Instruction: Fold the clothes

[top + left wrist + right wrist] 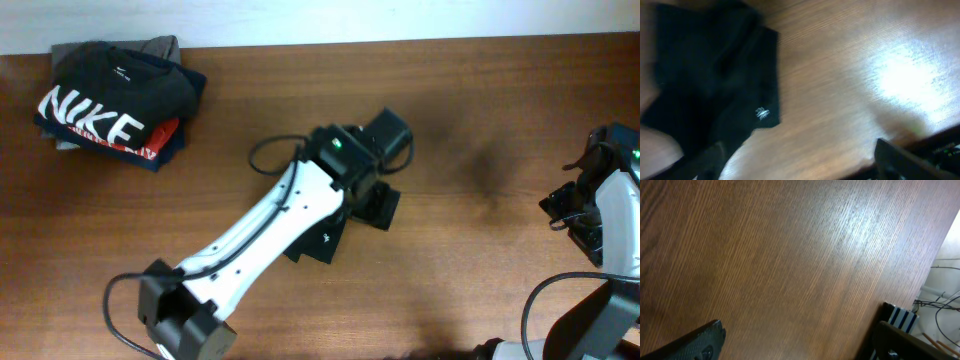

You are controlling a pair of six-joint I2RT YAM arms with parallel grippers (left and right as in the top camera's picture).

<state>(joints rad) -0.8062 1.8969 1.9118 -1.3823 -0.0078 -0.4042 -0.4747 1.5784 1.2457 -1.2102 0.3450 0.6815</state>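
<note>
The left tool (795,167) hangs wide open, gripping nothing, over the edge of the black clothes (715,85), which lie bunched in the middle of the wooden bench (480,100) beneath the left arm. The right tool (800,347) is spread just as wide over bare wood near the bench's right edge. A NIKE-topped stack (110,105) sits in the far left corner

Overhead straight down over table (480,260), wrist views close, oblique, same table

Two arms (262,235), one black top (715,85), one stack (163,145) (Nike shirt (100,85) uppermost).
</note>
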